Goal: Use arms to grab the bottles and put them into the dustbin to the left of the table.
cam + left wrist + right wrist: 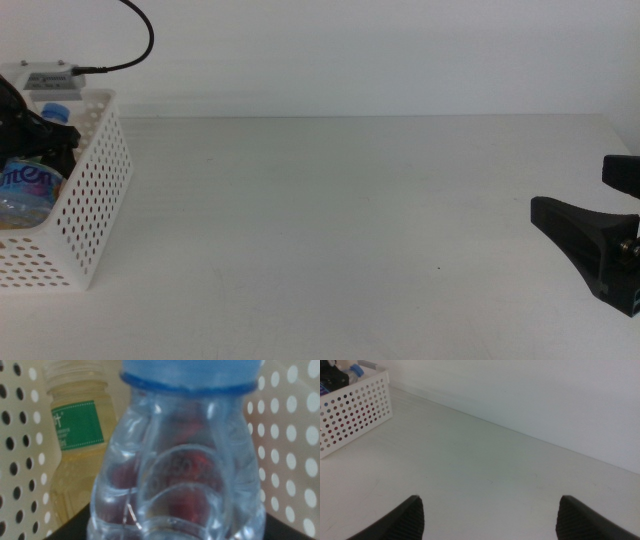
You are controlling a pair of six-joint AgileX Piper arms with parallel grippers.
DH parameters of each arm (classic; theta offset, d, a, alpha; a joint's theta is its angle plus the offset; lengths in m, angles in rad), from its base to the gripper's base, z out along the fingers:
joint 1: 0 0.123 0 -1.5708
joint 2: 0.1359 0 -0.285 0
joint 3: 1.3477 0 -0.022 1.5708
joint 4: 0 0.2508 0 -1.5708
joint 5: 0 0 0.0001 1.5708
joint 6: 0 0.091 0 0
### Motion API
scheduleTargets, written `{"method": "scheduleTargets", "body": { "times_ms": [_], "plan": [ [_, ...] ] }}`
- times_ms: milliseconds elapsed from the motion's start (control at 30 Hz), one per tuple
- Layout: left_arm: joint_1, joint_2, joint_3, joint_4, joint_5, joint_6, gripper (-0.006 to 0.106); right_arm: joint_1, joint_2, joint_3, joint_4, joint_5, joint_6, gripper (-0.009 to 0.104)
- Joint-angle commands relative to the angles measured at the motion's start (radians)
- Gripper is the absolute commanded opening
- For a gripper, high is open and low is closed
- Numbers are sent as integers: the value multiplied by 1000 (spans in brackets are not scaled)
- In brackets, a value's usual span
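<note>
Left gripper hung inside the white perforated dustbin at the table's left edge, apparently clenched on the blue-capped water bottle, though its jaws were mostly hidden. Just beside that bottle lay the pale-yellow tea bottle. Right gripper waited spread wide over the table's right side, well apart from the dustbin.

Your left arm shows a white blocky housing with a thick black cable. Your right gripper has two dark, wedge-shaped jaws with matte surfaces.
</note>
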Motion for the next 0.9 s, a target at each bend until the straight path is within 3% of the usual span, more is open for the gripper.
{"method": "scheduleTargets", "body": {
  "times_ms": [0,167,600,767,867],
  "plan": [
    [-1,-47,-33,-1,-31,-4,61,3,-1,-30,-14,-68,-10,87],
    [-1,-47,-33,-7,-53,30,90,3,-1,-30,-14,-68,-10,87],
    [-1,-166,-33,-59,-46,42,90,3,-1,-30,-14,-68,-10,87],
    [-2,-268,-27,-139,-20,44,90,3,-1,-30,-14,-68,-10,87],
    [-3,-337,9,-239,-32,91,90,3,-1,-30,-14,-68,-10,87]
  ]
}}
